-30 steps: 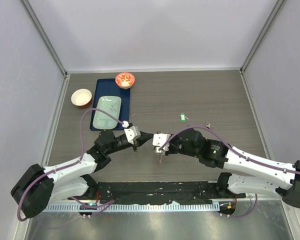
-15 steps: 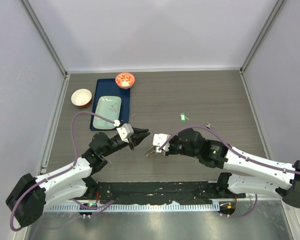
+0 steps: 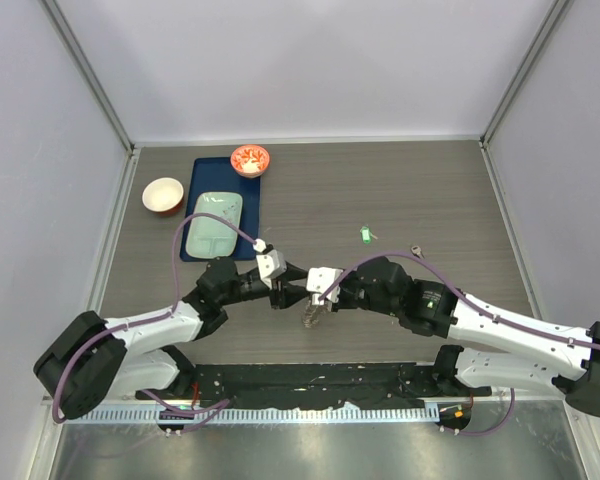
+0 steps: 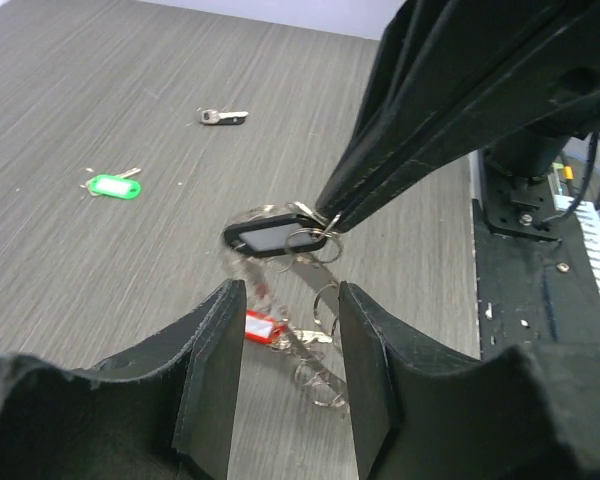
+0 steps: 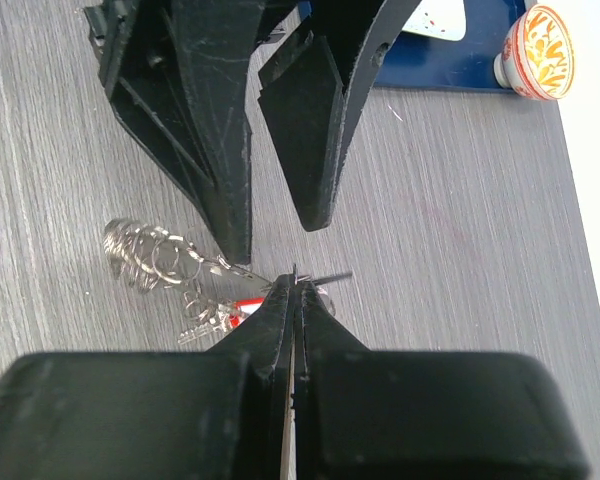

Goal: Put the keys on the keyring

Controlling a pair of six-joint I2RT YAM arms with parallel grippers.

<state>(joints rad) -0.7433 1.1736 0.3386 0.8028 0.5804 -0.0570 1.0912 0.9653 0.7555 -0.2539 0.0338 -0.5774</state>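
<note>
1. Right gripper (image 5: 293, 285): fingers pressed together, clamped on thin wire of the keyring (image 5: 140, 255), right beside the head of a dark-headed key (image 4: 268, 239). Whether the pinched loop is the key's own small ring or the keyring's wire cannot be told.
2. Left gripper (image 4: 292, 290): fingers apart, holding nothing. It faces the right gripper tip to tip, with the hanging cluster just beyond its tips.
3. Location of work: the keyring hangs from the right gripper above the table (image 4: 100, 80), its coils trailing downward. A red key (image 4: 263, 328) lies on the table below them.
4. Step in hand, as judged: transfer or re-grip of the cluster between the two grippers.
5. Recommended practice:
   - Hold the right grip steady so the wire does not swing.
   - Bring the left fingers squarely over one coil, not over a key head.
   - Close only once the wire sits between the pads.
   - Risk: a slipped pinch drops the whole cluster.
6. Count of keys: four.
   - On the cluster: the dark-headed key.
   - Lying loose on the table: the red key, a green key (image 4: 113, 186) and a second dark key (image 4: 223, 117).
7. Count of keyrings: one.
8. Other items:
   - Two bowls: a red-patterned bowl (image 3: 250, 159) and a cream bowl (image 3: 163, 195).
   - One blue tray (image 3: 205, 172).
   - One pale green plate (image 3: 213, 222).
</note>
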